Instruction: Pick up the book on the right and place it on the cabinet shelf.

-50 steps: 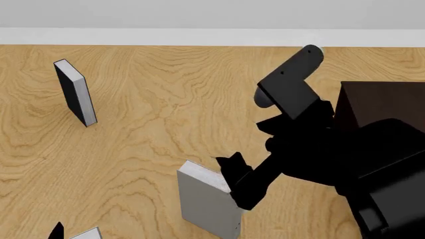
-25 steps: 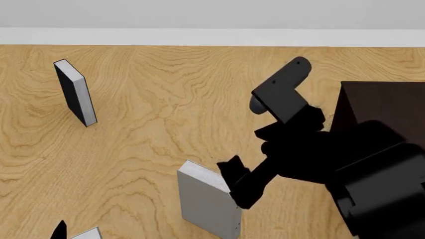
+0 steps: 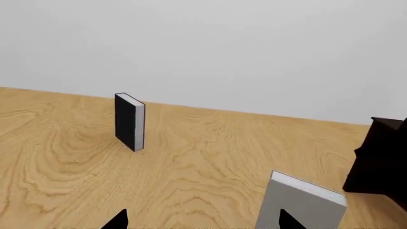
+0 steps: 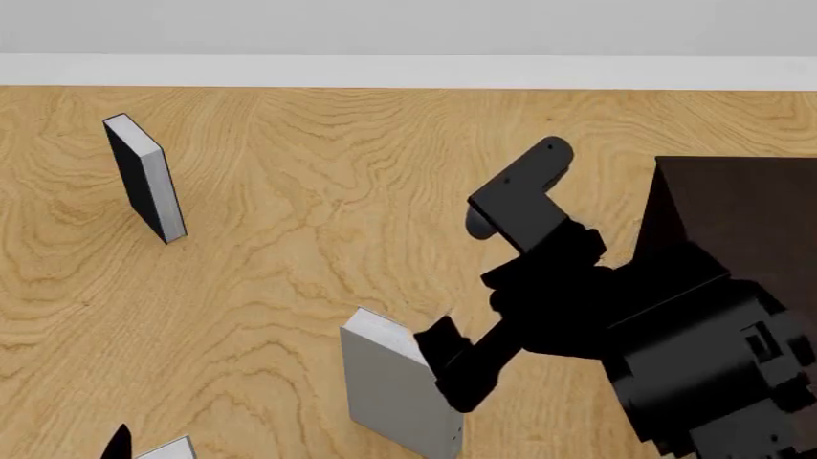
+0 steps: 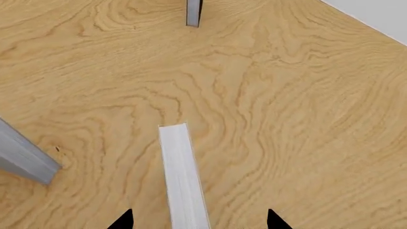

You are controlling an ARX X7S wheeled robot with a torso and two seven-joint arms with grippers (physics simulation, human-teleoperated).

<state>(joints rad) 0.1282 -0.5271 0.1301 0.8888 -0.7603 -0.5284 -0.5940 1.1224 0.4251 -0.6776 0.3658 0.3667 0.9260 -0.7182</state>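
My right gripper [image 4: 441, 359] sits over the top edge of the book [image 4: 398, 394], jaws spread wide, not clamping.

The book stands upright on the wood floor [image 4: 294, 239], near the dark cabinet [image 4: 747, 206], on the side toward my left arm. In the right wrist view its white page edge [image 5: 183, 179] runs up the middle between my two fingertips [image 5: 122, 220], with a gap on each side, so no contact yet. The black-covered book [image 4: 144, 177] stands upright well apart from the cabinet, far beyond the grey one. A second grey book [image 4: 166, 448] shows only a corner, further from the cabinet than the target. My left gripper [image 3: 200, 220] shows just two fingertips set wide apart and holding nothing. Cabinet shelf not visible from here.
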